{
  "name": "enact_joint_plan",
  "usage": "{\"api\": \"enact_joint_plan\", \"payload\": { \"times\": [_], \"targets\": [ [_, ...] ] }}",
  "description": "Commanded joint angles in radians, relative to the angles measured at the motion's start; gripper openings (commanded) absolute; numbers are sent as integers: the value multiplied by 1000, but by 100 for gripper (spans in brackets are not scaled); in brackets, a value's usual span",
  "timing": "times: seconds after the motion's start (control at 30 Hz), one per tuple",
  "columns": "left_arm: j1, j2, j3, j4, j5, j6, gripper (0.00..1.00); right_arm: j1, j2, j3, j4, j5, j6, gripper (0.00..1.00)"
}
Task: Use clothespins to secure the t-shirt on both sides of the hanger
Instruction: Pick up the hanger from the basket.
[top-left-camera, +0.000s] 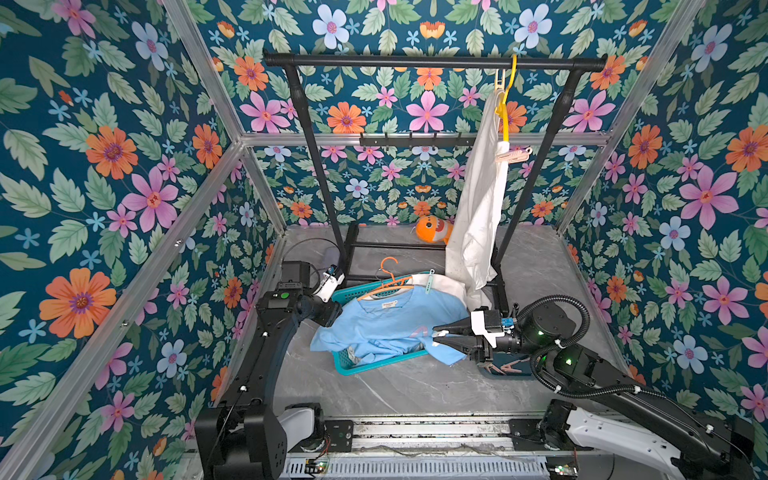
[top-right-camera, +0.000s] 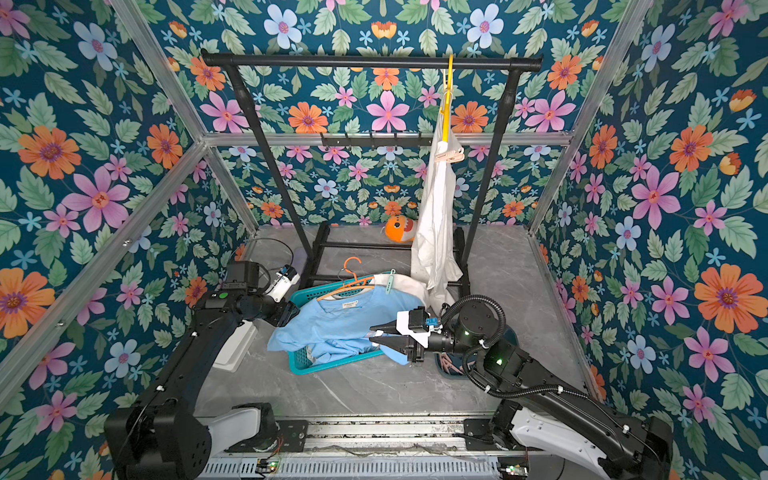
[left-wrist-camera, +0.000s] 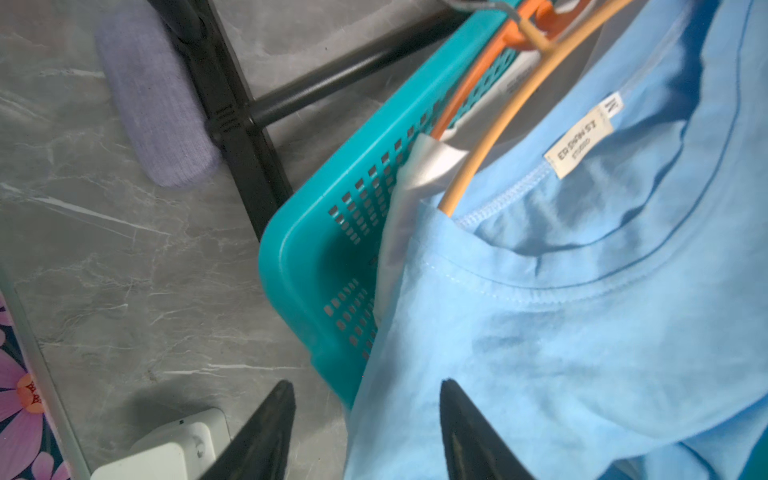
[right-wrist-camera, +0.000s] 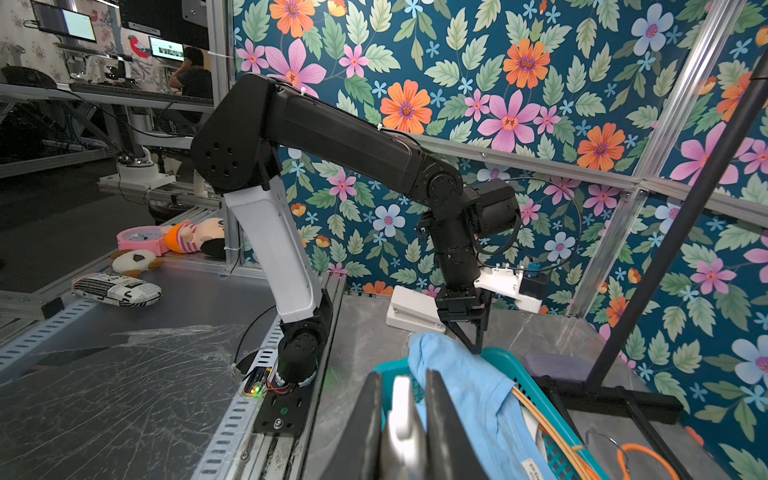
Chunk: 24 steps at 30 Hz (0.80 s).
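A light blue t-shirt (top-left-camera: 390, 324) (left-wrist-camera: 582, 311) lies over a teal basket (top-left-camera: 374, 365), with a tan hanger (left-wrist-camera: 494, 137) running into its neck. My left gripper (left-wrist-camera: 365, 386) (top-left-camera: 331, 318) is at the shirt's shoulder nearest the left arm. It is open, one finger over the cloth, the other over the table, with the shirt's edge between them. My right gripper (right-wrist-camera: 401, 376) (top-left-camera: 434, 336) hovers over the shirt's opposite side, shut on a white clothespin (right-wrist-camera: 402, 411). More clothespins (top-left-camera: 507, 368) lie in a dark tray under the right wrist.
A black garment rack (top-left-camera: 436, 61) stands behind the basket, carrying a white shirt (top-left-camera: 478, 208) on a yellow hanger, pinned with a pink clothespin (top-left-camera: 515, 156). An orange hanger (top-left-camera: 388, 266) and a pale green clothespin (top-left-camera: 430, 282) lie in the basket. An orange plush fish (top-left-camera: 434, 228) sits behind.
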Motion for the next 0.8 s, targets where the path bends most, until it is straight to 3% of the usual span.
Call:
{"api": "enact_joint_plan", "payload": {
  "times": [0.0, 0.27, 0.47, 0.63, 0.77],
  "targets": [
    [1, 8, -16, 55, 16, 44, 44, 1, 31, 22, 40, -23, -2, 0],
    [-2, 55, -23, 71, 0, 83, 41, 1, 87, 54, 57, -39, -7, 0],
    [-27, 31, -31, 95, 104, 97, 34, 1, 105, 54, 59, -42, -19, 0],
    [-58, 27, -72, 112, 97, 125, 31, 1, 108, 45, 82, -37, -15, 0],
    [-68, 29, -72, 112, 42, 143, 21, 1, 110, 46, 90, -42, -7, 0]
  ]
}}
